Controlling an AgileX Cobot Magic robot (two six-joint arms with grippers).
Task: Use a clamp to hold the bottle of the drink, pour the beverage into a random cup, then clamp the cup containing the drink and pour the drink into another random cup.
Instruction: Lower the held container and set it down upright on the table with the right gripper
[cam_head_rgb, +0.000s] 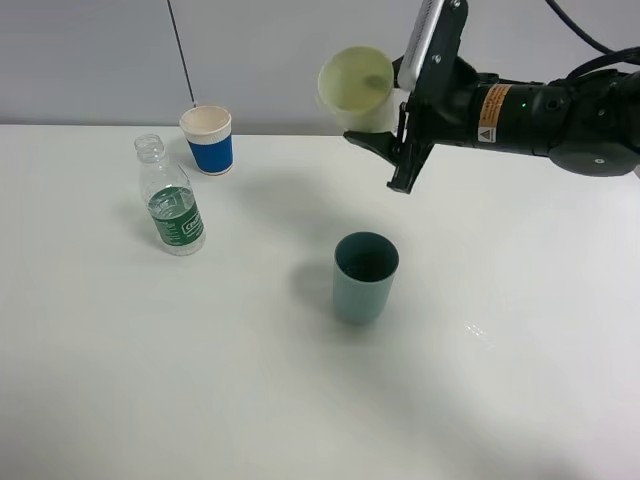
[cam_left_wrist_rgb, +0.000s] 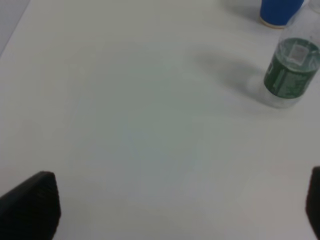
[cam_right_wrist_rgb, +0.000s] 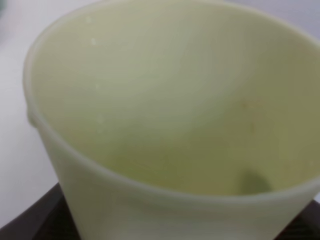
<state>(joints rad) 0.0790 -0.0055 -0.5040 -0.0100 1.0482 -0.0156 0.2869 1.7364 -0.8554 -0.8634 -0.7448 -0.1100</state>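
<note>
Right tool (cam_head_rgb: 385, 140) clamped on tilted pale yellow-green tumbler (cam_head_rgb: 356, 90), at 12 o'clock above teal tumbler (cam_head_rgb: 365, 277); left tool (cam_left_wrist_rgb: 175, 210) fully spread, empty.

Pale yellow-green, plain: tumbler (cam_head_rgb: 356, 88), held aloft in black claw (cam_head_rgb: 398, 150) with white bracket. Dull teal, plain: short cup (cam_head_rgb: 365, 276) mid-surface. Blue band under white rim, pinkish inside: paper cup (cam_head_rgb: 208, 139) near far edge. Clear plastic, green label with white lettering: bottle (cam_head_rgb: 172, 200) toward left edge. White, glossy: surface (cam_head_rgb: 150, 380). Orange-and-black warning sticker on dark arm (cam_head_rgb: 545, 110). Grey wall (cam_head_rgb: 90, 60) behind.
</note>
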